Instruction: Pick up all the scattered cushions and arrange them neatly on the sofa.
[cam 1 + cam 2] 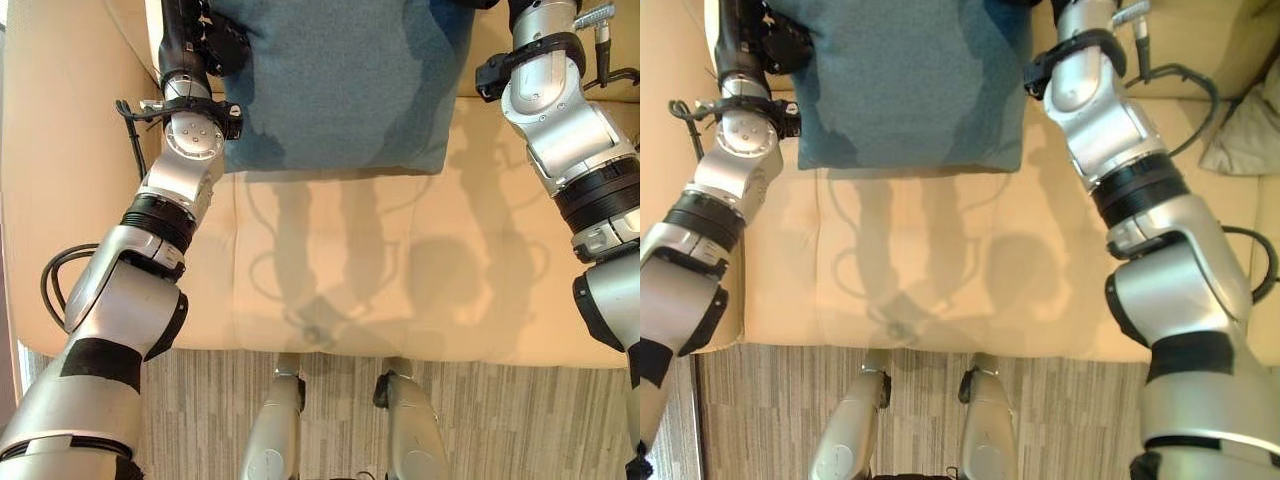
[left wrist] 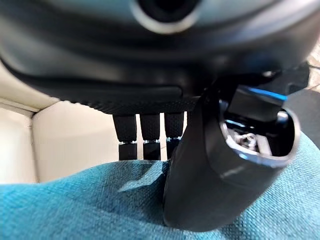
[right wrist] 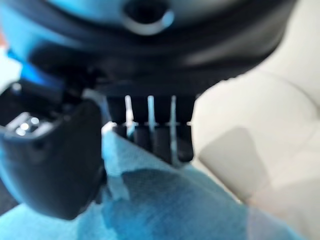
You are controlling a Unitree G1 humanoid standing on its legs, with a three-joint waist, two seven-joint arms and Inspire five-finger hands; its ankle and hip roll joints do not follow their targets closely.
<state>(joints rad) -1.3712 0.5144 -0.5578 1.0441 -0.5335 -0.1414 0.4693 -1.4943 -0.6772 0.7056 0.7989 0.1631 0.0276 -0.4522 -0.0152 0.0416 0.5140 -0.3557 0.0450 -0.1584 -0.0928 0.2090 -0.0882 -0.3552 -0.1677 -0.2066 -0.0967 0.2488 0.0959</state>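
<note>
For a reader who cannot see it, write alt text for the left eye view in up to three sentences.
A teal cushion lies on the cream sofa, held at its two sides by the robot's arms. The left hand grips its left edge. Striped carpet shows in front of the sofa.

You're in a living room: a cream sofa (image 1: 380, 290), a teal cushion (image 1: 340, 80) on its seat, striped grey carpet (image 1: 480, 420) below it.
</note>
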